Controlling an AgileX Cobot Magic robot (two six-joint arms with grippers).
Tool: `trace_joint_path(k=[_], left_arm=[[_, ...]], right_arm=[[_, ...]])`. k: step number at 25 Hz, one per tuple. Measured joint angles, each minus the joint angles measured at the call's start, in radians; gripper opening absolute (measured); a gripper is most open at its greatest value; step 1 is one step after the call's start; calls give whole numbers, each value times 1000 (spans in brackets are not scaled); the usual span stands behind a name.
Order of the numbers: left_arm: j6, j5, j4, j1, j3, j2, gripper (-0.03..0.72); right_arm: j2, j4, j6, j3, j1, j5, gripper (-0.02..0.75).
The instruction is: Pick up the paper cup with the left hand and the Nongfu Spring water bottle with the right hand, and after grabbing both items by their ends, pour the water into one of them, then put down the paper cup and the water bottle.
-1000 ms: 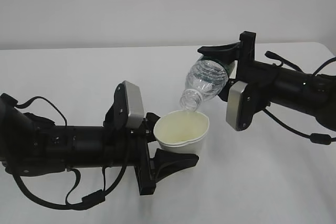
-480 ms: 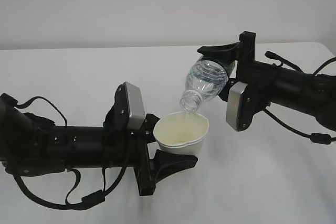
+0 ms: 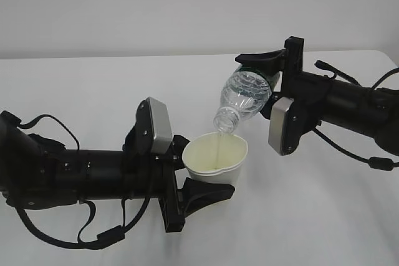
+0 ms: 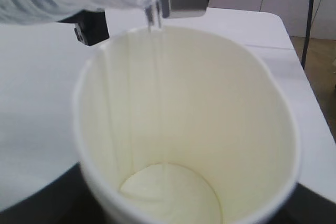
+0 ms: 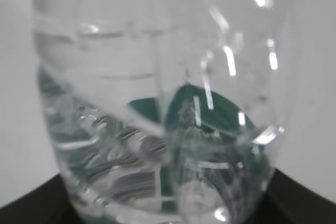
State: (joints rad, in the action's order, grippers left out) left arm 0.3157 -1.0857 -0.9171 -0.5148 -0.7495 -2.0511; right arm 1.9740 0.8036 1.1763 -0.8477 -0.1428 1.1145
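Note:
My left gripper (image 3: 207, 169) is shut on the white paper cup (image 3: 215, 157) and holds it upright just above the table. My right gripper (image 3: 259, 82) is shut on the base end of the clear Nongfu Spring water bottle (image 3: 245, 95). The bottle is tilted neck down, and its open mouth sits over the cup's far rim. A thin stream of water (image 3: 219, 136) runs from the mouth into the cup. The left wrist view looks into the cup (image 4: 184, 129), with the stream of water (image 4: 156, 22) entering at the top. The bottle (image 5: 157, 103) fills the right wrist view.
The white table (image 3: 93, 85) stretches behind and around both arms, and a pale wall rises beyond it. The left arm (image 3: 75, 172) lies low along the front left. Cables (image 3: 349, 147) hang from the right arm.

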Motion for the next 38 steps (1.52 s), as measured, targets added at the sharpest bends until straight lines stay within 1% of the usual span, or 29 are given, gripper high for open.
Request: trace_joint_path(k=[38], left_arm=[[0, -20, 2, 0, 0, 0, 463]], right_arm=[[0, -4, 20, 0, 0, 0, 469]])
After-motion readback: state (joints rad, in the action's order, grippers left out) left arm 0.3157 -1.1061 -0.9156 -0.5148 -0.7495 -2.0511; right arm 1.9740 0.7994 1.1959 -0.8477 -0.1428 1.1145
